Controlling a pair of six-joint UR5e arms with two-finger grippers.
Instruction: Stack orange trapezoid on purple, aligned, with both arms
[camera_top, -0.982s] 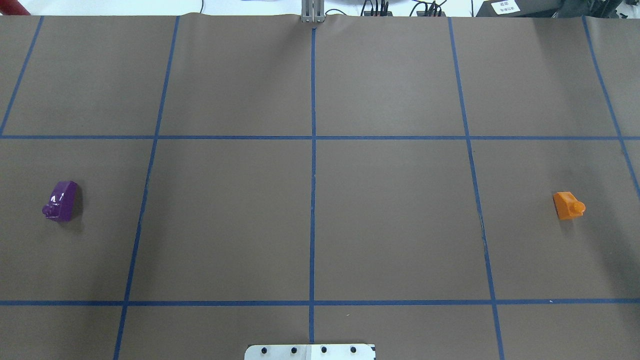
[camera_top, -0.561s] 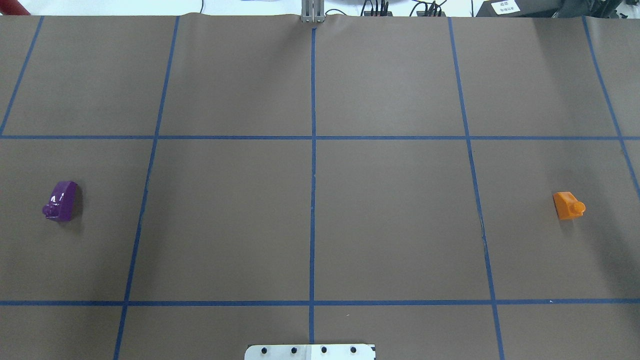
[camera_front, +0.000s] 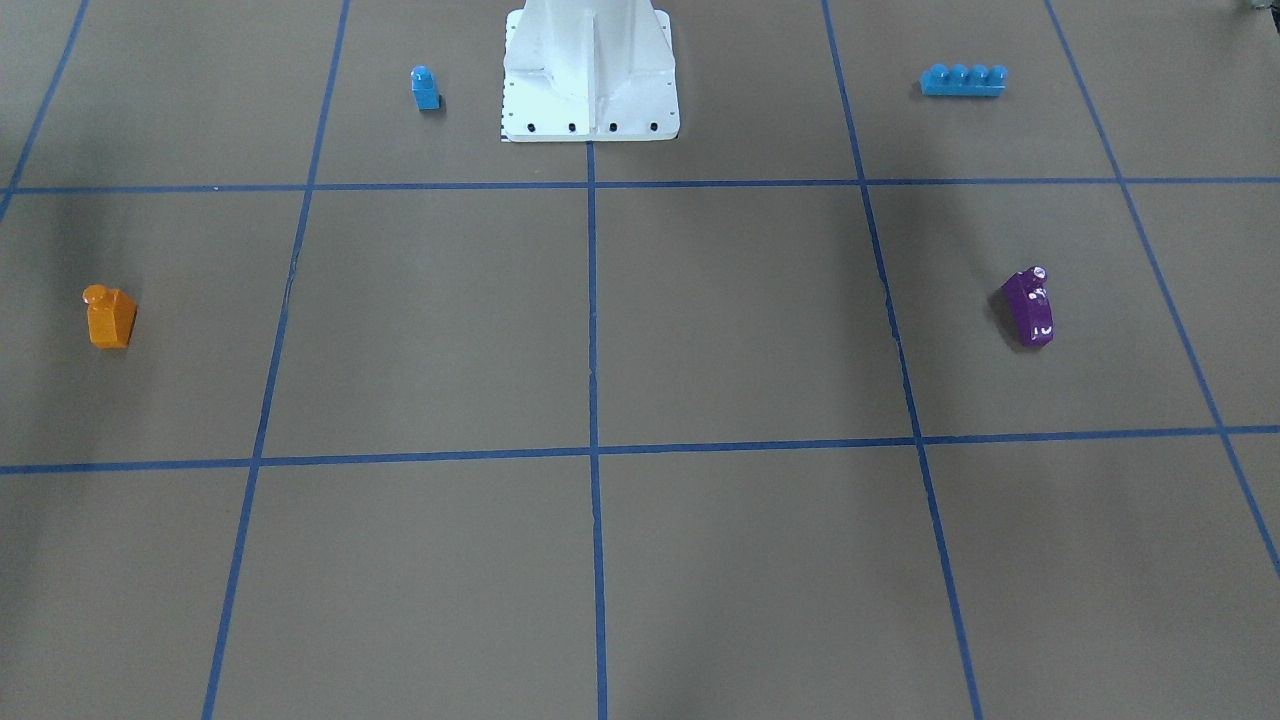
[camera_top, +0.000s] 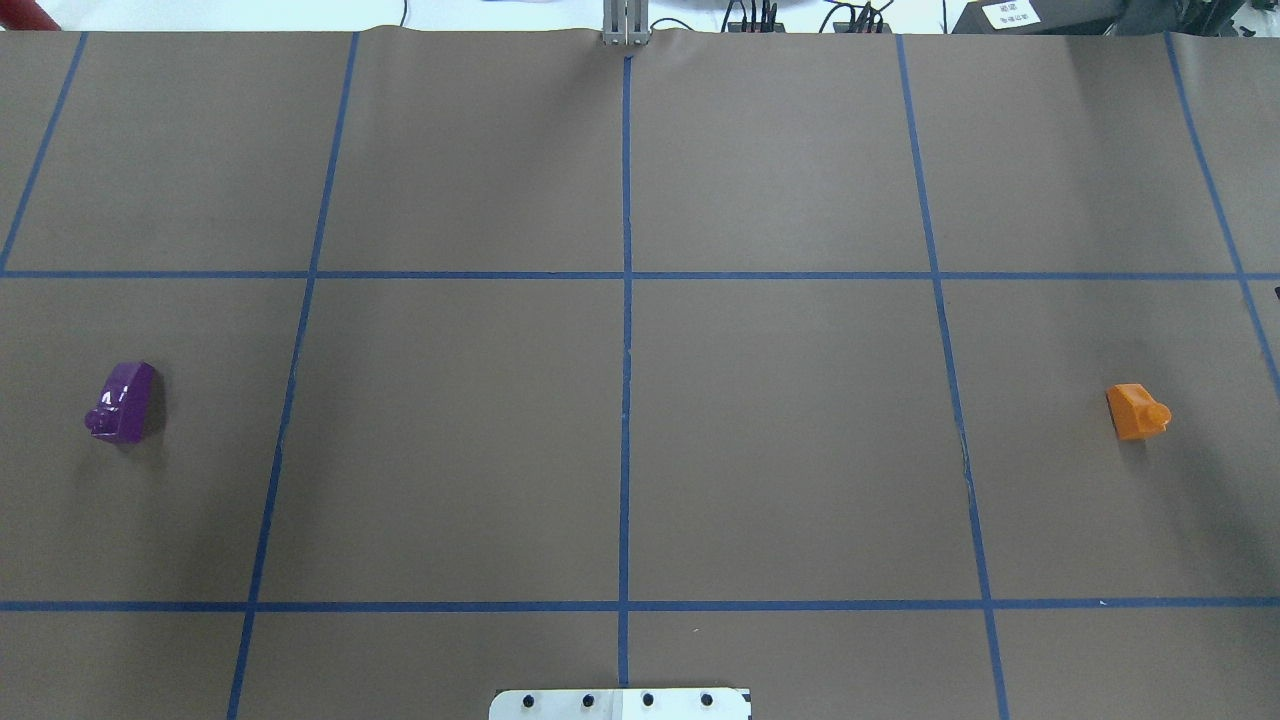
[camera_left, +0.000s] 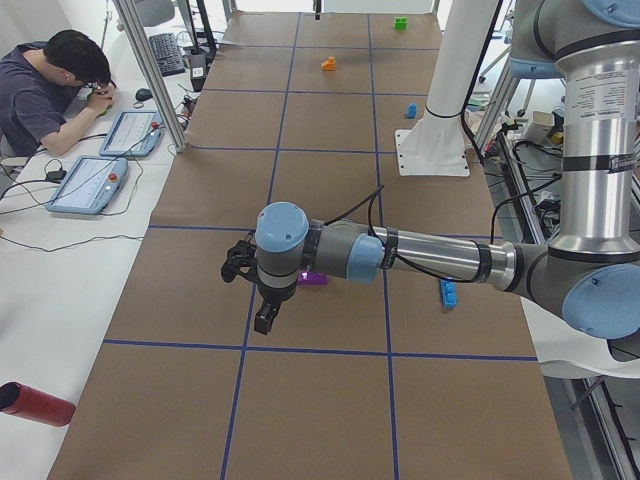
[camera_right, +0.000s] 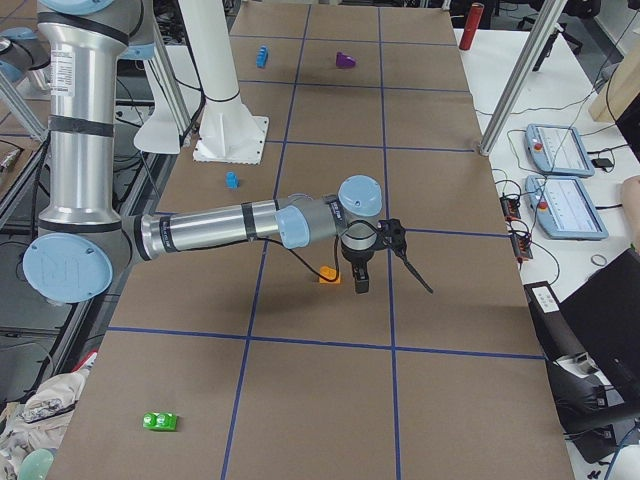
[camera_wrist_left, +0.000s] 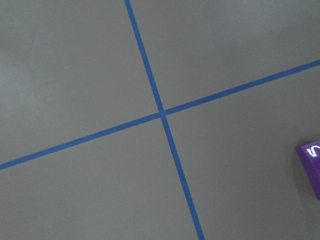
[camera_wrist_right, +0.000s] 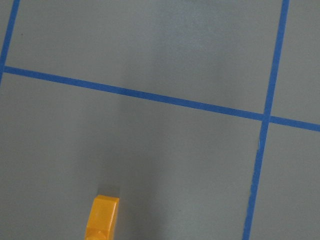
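The orange trapezoid (camera_top: 1137, 411) stands on the brown table mat at the right of the overhead view. The purple block (camera_top: 122, 402) lies far apart from it at the left. In the exterior left view my left gripper (camera_left: 250, 296) hangs just beside the purple block (camera_left: 312, 279). In the exterior right view my right gripper (camera_right: 385, 268) hangs just beside the orange trapezoid (camera_right: 328, 274). I cannot tell whether either gripper is open or shut. The left wrist view shows a purple corner (camera_wrist_left: 311, 165), and the right wrist view an orange end (camera_wrist_right: 102, 217). No fingers show in either.
A small blue single-stud block (camera_front: 425, 88) and a long blue brick (camera_front: 963, 80) lie on either side of the white pedestal (camera_front: 590, 70). A green block (camera_right: 160, 421) lies near the table's right end. An operator (camera_left: 50, 80) sits at the far side.
Both blocks stay where they were. A tiny dark tip now shows at the right edge of the overhead view.
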